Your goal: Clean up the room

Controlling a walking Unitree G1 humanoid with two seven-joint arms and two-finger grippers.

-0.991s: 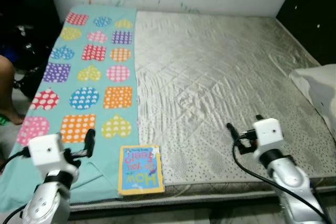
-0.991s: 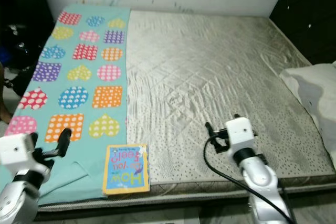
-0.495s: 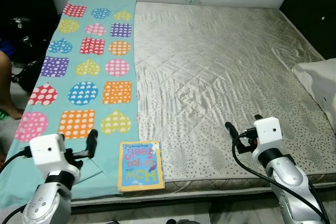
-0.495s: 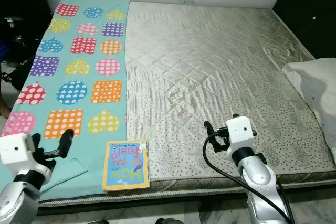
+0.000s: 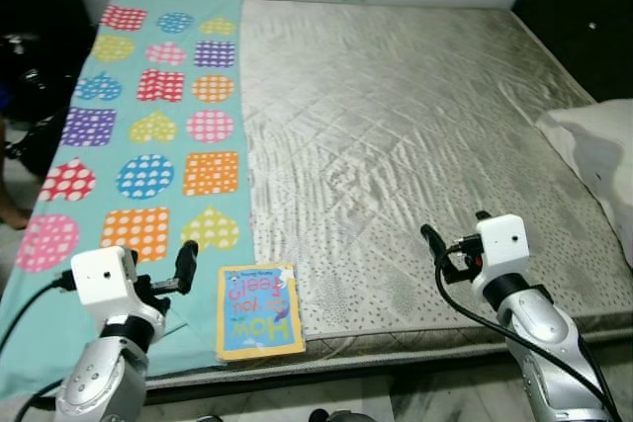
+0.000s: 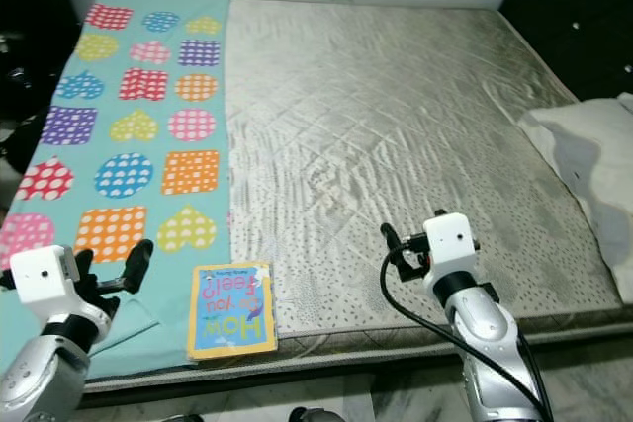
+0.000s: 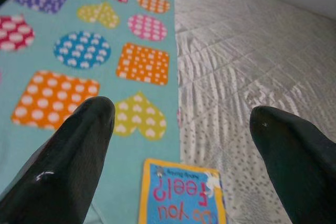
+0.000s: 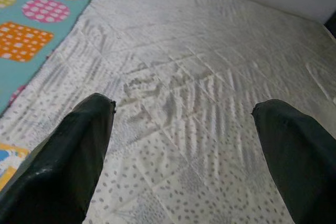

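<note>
Bed (image 5: 415, 135): bare quilted grey mattress; a teal blanket (image 5: 158, 135) with dotted hearts and squares covers its left strip
Book (image 5: 260, 310): flat at the mattress's near edge, partly on the blanket's right border; cover reads "How do you feel?"
Left pincer (image 7: 184, 124): fingers spread wide, holding nothing; hovers just left of the book, over the blanket
Right pincer (image 8: 184, 114): spread wide, empty; above the mattress's near right part, well apart from the book
Pillow (image 5: 598, 150): white, at the bed's right edge
</note>
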